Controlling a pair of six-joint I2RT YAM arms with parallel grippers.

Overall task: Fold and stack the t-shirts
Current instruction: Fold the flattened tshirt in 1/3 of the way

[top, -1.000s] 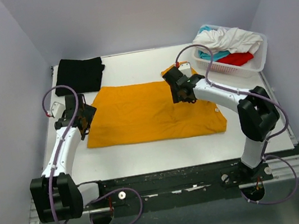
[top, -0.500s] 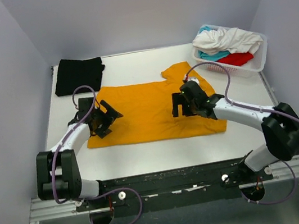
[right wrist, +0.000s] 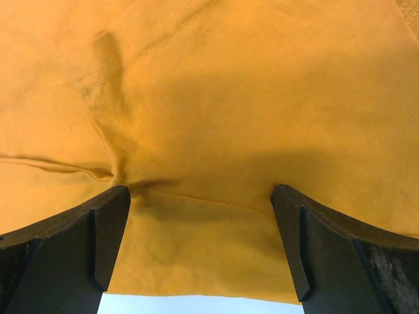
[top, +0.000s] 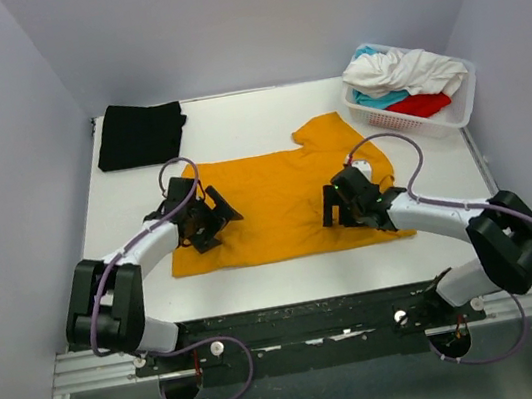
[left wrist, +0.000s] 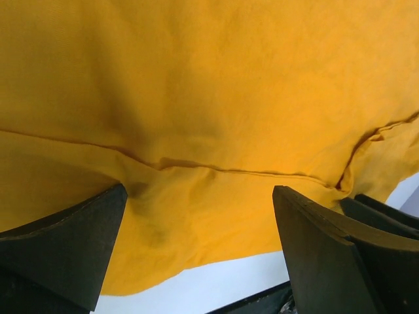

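Both arms now reach in over the mustard-orange t-shirt (top: 276,198), which lies spread on the tabletop (top: 232,114). A sec ago we saw the left pincer (top: 216,214) at the shirt's left edge and the right pincer (top: 331,206) up by its far-right sleeve. Since then both have come nearer, the left one also inward, and now sit low over the shirt's near half, left and right of its middle. Each pincer is spread wide w/ nothing pinched. The wrist views show cloth filling the gap between the fingers, w/ creases running to the fingertips. The shirt itself has shifted: its left edge has drawn in, its near hem sits closer to the arms, and the far-right sleeve is now uncovered. Unchanged are the folded black t-shirt (top: 139,133) beyond the shirt's far-left corner, and the basket (top: 463,102) beyond its far-right sleeve, holding white (top: 402,67), teal (top: 377,98) and red (top: 420,105) shirts.
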